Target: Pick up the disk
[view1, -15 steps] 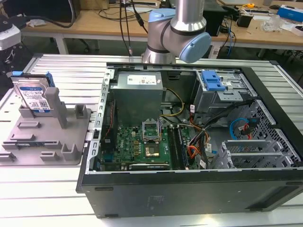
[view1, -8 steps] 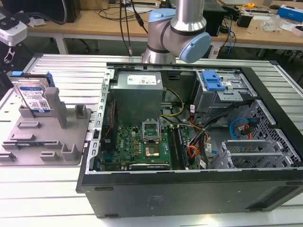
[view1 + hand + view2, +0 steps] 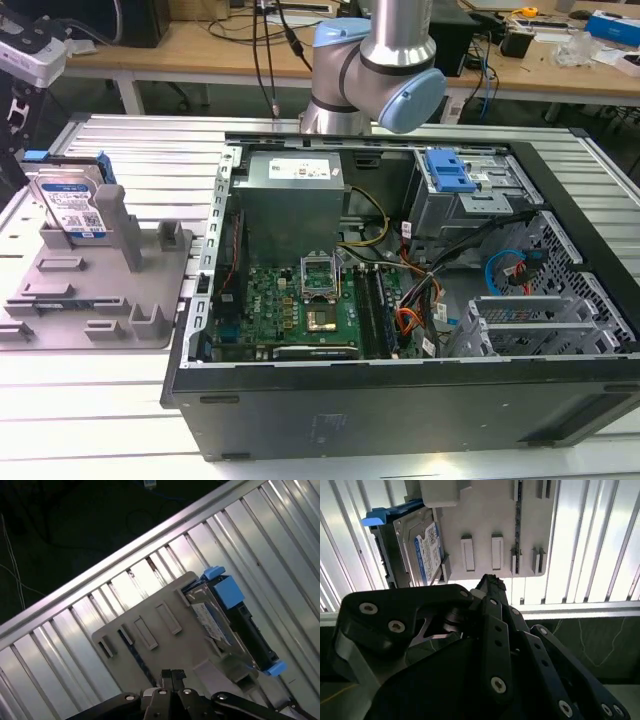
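The disk (image 3: 72,208) stands upright on its edge at the back of the grey plastic fixture (image 3: 100,290), at the exterior view's left. It is silver with a white-and-blue label and blue side rails. In both wrist views my gripper (image 3: 490,582) (image 3: 173,674) hangs above the table, looking down on the fixture (image 3: 485,520) (image 3: 150,645). Its fingertips meet with nothing between them, and it looks shut. The disk (image 3: 427,547) (image 3: 215,625) sits close to one side of the fingertips, its top near their height.
An open computer case (image 3: 560,200) lies on the slatted metal table (image 3: 150,150) at the exterior view's right of the fixture, with a blue-topped drive cage (image 3: 450,172) and a power supply (image 3: 295,205) inside. The arm (image 3: 375,60) rises behind the case. Cluttered benches stand farther back.
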Motion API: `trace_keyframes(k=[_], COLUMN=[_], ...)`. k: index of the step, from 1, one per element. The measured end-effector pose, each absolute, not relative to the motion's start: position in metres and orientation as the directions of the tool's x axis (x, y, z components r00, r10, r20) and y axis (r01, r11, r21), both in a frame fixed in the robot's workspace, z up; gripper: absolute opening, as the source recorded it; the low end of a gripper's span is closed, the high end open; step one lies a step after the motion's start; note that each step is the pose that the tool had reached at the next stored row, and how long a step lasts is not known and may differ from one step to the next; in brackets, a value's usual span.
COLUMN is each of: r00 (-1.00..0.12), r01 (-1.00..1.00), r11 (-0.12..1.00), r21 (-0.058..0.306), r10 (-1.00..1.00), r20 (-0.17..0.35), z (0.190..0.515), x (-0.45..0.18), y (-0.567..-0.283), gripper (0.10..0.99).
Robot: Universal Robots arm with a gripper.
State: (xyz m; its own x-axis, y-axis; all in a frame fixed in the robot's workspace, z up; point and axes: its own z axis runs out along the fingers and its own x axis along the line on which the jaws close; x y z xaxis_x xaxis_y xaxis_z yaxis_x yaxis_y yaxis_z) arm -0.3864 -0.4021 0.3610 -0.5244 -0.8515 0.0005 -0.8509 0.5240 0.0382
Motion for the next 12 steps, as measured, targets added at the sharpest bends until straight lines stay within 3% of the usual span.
trace_keyframes(k=[2, 4, 5, 8, 12], r00=[-0.49, -0.447, -0.422, -0.359, -0.286], r01=[-0.871, -0.894, -0.906, -0.933, -0.958], r11=[0.489, 0.447, 0.422, 0.359, 0.285], r21=[0.038, 0.038, 0.038, 0.038, 0.038], r10=[-0.872, -0.894, -0.907, -0.933, -0.958], r20=[0.0, 0.0, 0.0, 0.0, 0.0], z=[0.361, 0.3609, 0.3609, 0.3607, 0.3607], x=[-0.3858, -0.3849, -0.3844, -0.3825, -0.3801], y=[-0.4021, -0.4021, -0.4021, -0.4021, -0.4021], gripper=[0.114, 0.235, 0.357, 0.482, 0.482])
